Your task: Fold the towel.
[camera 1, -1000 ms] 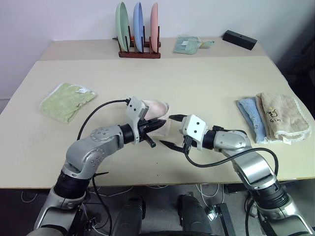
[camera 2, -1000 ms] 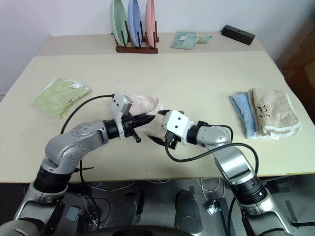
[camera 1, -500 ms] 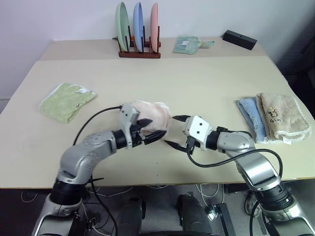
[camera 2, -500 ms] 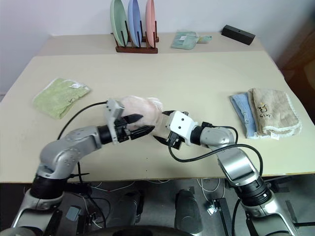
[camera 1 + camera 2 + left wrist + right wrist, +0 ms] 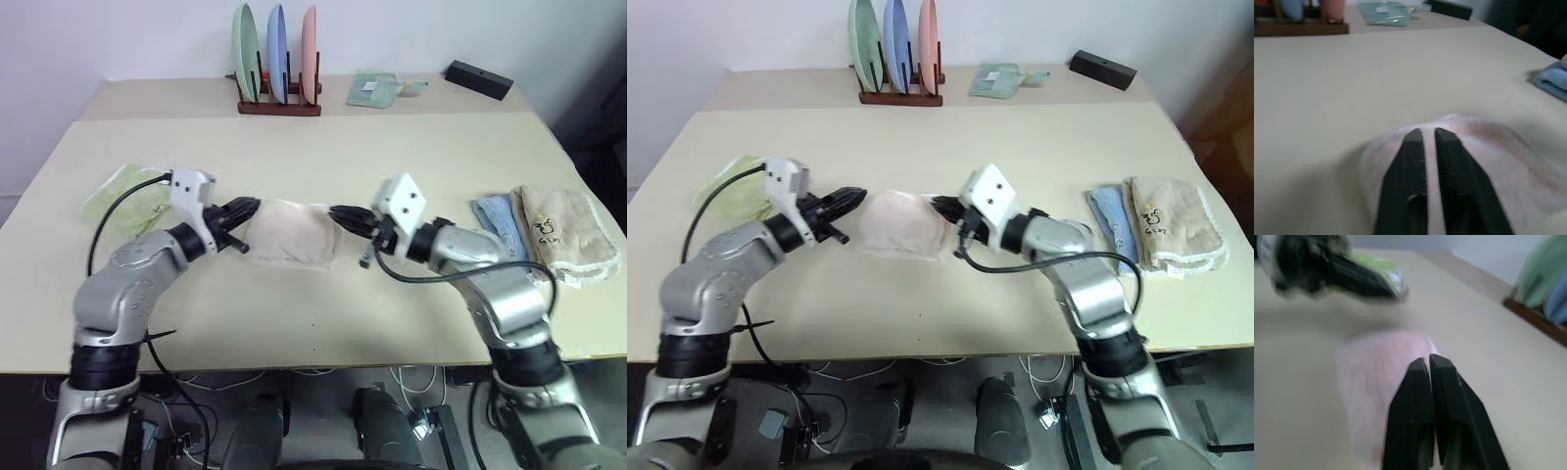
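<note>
Both hands have drawn apart since a second ago, with the towel [image 5: 291, 235] lying loose below them at the desk [image 5: 392, 166] centre. Left hand [image 5: 245, 209] is shut, empty, by its nine-o'clock edge, right hand [image 5: 338, 212], fingers pressed together, empty too, by its three-o'clock edge. Next the towel wants gripping for folding.

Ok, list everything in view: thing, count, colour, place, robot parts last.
towel: one, pale pink, table centre, lying loose, held by neither tool.
green cloth: one, light green, left side of the table.
blue cloth: one, light blue, right side.
beige towel: one, beige with dark print, right edge beside the blue cloth.
plate rack: one, dark wood, back table, holding three plates, green, blue, pink.
teal cloth: one, back table.
black box: one, back right.
left tool: shut, empty, by the towel's left edge.
right tool: shut, empty, above its right edge.
</note>
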`<control>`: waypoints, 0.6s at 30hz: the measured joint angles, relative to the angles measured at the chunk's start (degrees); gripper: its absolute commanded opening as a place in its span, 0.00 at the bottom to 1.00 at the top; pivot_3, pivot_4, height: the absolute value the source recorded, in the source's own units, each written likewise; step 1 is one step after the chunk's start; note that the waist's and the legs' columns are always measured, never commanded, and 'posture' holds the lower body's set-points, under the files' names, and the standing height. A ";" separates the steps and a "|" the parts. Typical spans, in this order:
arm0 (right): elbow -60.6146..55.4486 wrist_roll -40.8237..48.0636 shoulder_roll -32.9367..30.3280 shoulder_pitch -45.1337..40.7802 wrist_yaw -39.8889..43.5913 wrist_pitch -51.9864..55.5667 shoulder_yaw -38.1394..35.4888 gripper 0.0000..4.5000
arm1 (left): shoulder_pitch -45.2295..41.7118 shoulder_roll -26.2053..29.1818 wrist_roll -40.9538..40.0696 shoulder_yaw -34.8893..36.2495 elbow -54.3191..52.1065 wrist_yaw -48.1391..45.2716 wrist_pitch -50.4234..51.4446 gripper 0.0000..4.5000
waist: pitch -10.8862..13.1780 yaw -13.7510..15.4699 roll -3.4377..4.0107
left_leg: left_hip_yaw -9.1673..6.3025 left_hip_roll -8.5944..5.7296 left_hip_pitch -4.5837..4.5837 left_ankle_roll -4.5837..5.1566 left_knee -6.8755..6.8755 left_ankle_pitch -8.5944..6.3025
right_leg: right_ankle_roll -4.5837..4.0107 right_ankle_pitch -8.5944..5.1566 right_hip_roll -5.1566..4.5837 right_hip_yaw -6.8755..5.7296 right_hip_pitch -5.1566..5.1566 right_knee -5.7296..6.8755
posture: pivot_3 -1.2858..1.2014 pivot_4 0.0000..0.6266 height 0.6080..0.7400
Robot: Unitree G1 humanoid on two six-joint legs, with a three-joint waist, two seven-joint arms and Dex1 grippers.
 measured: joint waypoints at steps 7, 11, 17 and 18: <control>16.84 -5.48 8.03 -1.22 -6.56 1.07 5.71 0.00 | 0.25 -1.84 13.43 -11.25 10.24 -0.12 -8.38 0.11 | 0.00 -0.19 0.02 | 0.01 0.00 0.00 -0.02 -0.17 0.02 | 0.01 0.02 0.01 0.01 -0.17 0.07 | 0.52 0.24 1.00; 19.95 -7.10 9.19 0.97 -7.72 -1.01 6.23 0.00 | 0.92 -2.76 17.18 -12.42 12.96 -0.19 -12.24 0.11 | -0.07 -0.20 0.11 | 0.01 0.00 0.03 -0.02 -0.19 0.02 | 0.03 0.03 -0.01 0.01 -0.16 0.14 | 0.52 0.24 1.00; 18.15 -7.00 9.16 3.39 -7.52 -3.43 5.42 0.00 | 4.29 -4.53 16.74 -9.96 11.35 -0.28 -13.88 0.11 | -0.11 -0.28 0.12 | 0.00 0.00 0.11 -0.02 -0.19 0.02 | 0.04 0.03 0.00 0.01 -0.08 0.15 | 0.52 0.24 1.00; 17.23 -6.29 8.92 3.54 -6.81 -3.21 4.84 0.11 | 4.69 -4.84 16.09 -8.98 11.06 -0.26 -13.71 0.10 | -0.11 -0.34 0.13 | 0.00 0.01 0.10 -0.02 -0.19 0.02 | 0.05 0.03 0.00 0.01 -0.10 0.15 | 0.52 0.24 1.00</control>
